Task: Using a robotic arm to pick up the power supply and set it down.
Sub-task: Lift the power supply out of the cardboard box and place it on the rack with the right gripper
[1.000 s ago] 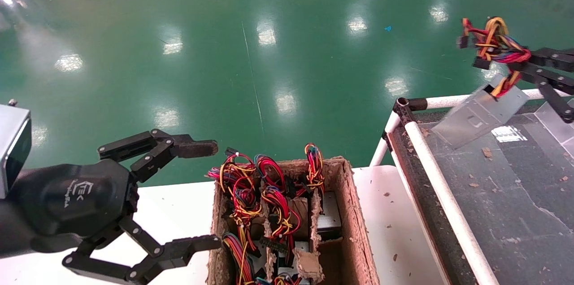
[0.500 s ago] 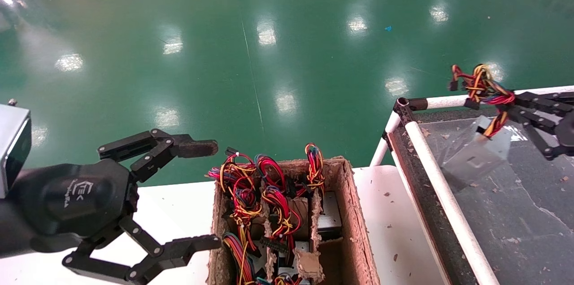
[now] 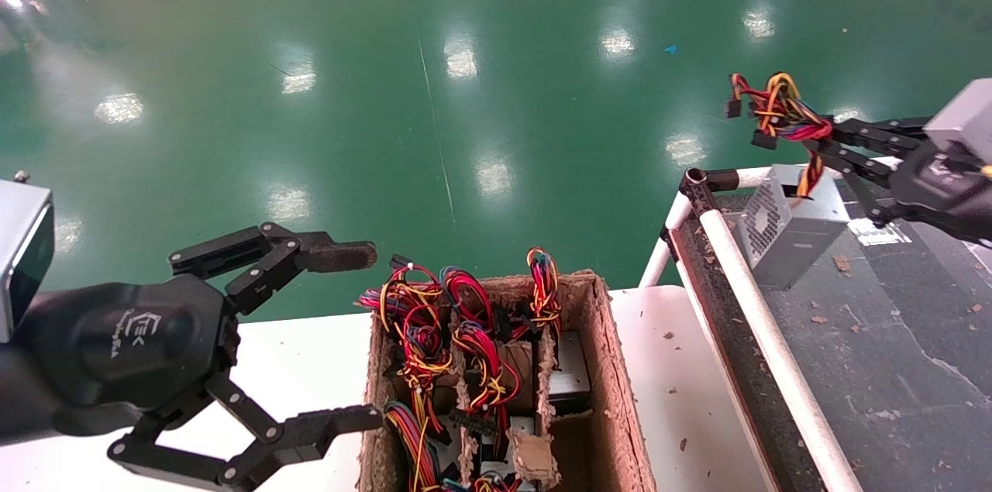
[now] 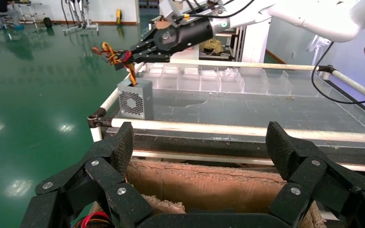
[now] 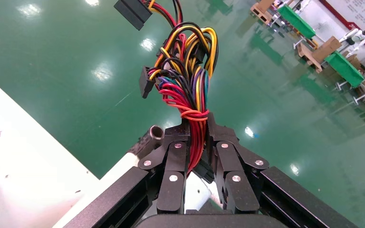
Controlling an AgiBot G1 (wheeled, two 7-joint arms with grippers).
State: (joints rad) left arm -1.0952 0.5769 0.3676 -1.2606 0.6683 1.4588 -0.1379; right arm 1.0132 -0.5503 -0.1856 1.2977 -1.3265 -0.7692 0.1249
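at 8 o'clock the left gripper (image 3: 353,337) hovers with fingers apart, beside the cardboard box (image 3: 612,376). at 2 o'clock the right gripper (image 3: 825,139) clamps the wires of the power supply (image 3: 787,232), standing just inside the white rail (image 3: 763,333).

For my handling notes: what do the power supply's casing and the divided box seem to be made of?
The power supply: apparently sheet metal, matte silver-grey, with a punched vent grille. The right pincer holds it by its wire bundle, seemingly plastic-insulated. The divided box: brown cardboard, with rough, frayed edges.
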